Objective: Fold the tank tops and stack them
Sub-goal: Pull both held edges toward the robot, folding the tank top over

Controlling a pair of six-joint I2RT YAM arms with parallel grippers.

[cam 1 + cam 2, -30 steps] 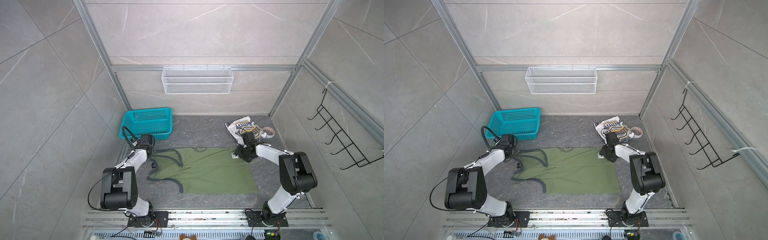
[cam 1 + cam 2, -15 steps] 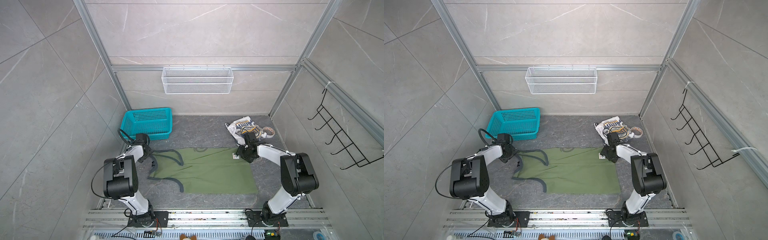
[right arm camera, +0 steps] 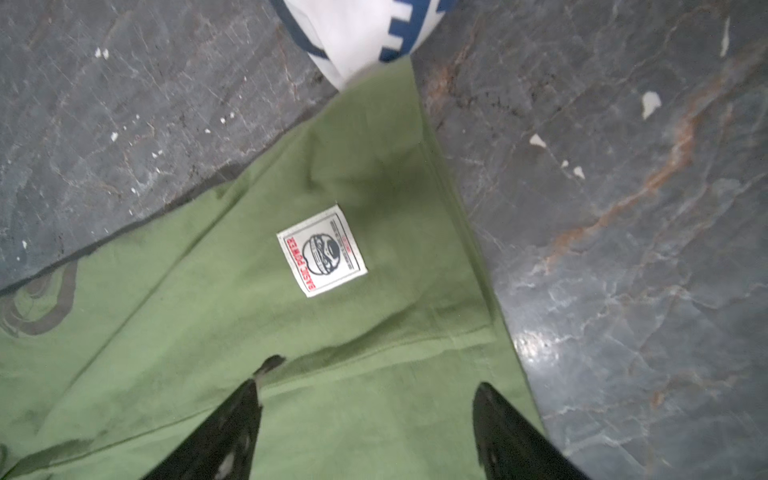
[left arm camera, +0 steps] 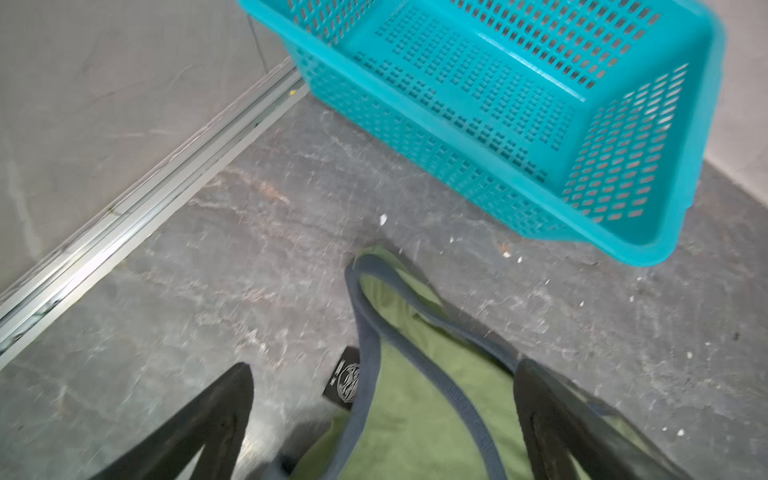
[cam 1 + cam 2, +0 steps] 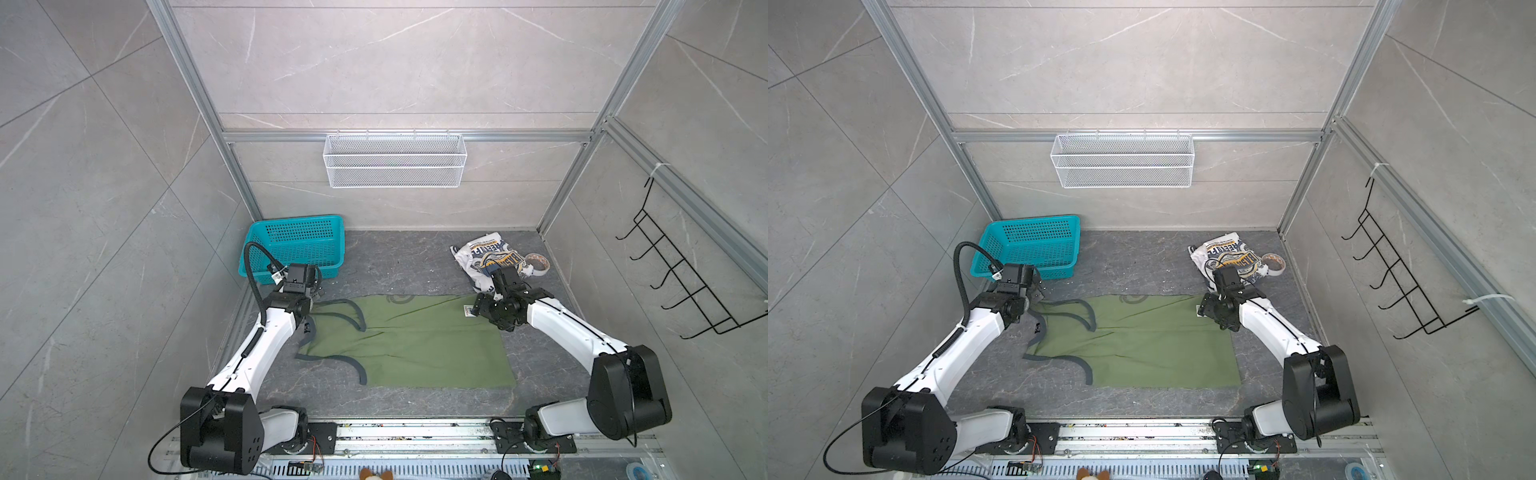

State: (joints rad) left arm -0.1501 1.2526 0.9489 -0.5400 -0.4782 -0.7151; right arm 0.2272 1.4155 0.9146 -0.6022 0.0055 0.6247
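The olive green cloth tank top with grey trim (image 5: 415, 345) lies flat in the middle of the dark grey desk (image 5: 415, 257), straps at 9 o'clock; the crumpled white tank top with a blue print (image 5: 484, 259) sits at 1 o'clock; both look light, soft and floppy, so pinch them at edges and corners; the left gripper (image 4: 384, 365) is wide open over a strap (image 4: 365, 316) at 10 o'clock; the right gripper (image 3: 376, 372) is open over the 2 o'clock corner.

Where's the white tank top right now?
The white tank top lies crumpled at the back right in both top views, beside the tape roll, just beyond the green tank top.
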